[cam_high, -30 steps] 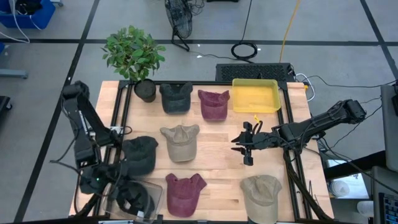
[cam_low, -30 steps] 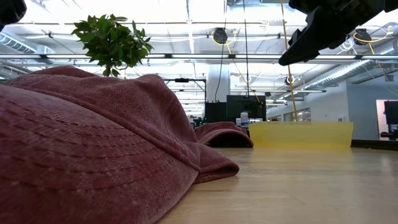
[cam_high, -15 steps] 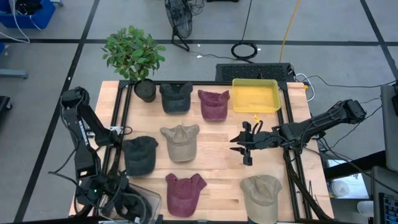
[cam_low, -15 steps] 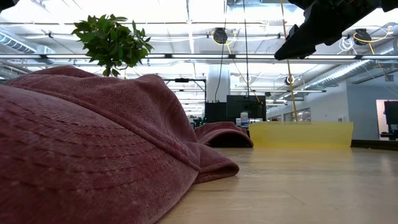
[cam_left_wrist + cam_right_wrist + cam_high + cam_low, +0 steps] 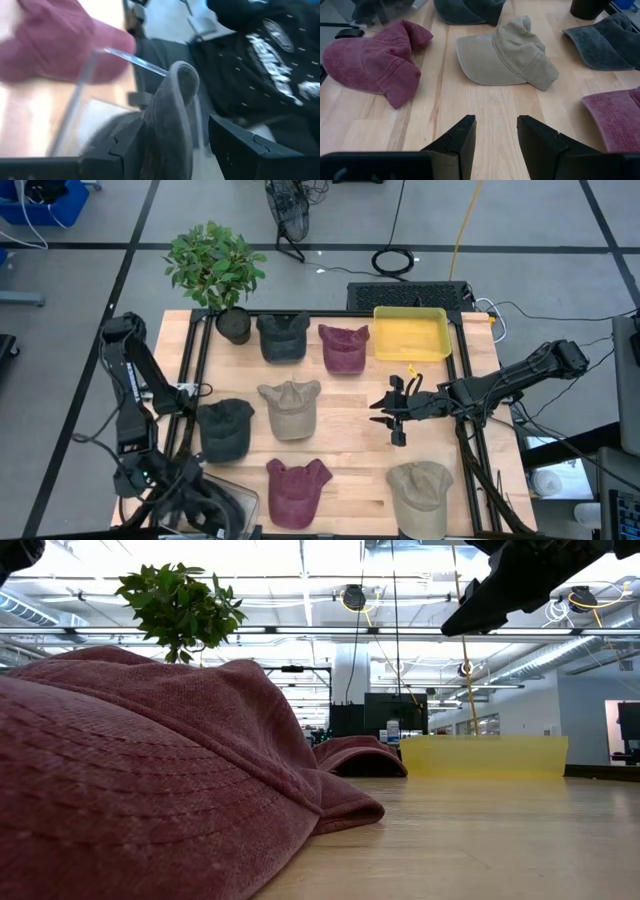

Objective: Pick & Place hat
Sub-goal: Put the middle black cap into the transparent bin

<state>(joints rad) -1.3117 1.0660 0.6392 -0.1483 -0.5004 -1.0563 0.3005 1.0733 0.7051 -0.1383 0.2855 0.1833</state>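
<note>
Now a dark hat [image 5: 167, 125] is seen between the left gripper's [image 5: 175, 145] parted fingers over the clear bin [image 5: 238, 502], seemingly for dropping; the right gripper [image 5: 397, 412] is held partly open, empty

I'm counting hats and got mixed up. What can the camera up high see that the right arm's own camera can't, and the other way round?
Only the high view shows the leafy plant, the yellow tray, the tan hat near the front edge and the left gripper at the clear box. Only the right wrist view shows the right gripper up close, its fingers apart and holding nothing. Both show the middle tan hat and the front maroon hat.
</note>
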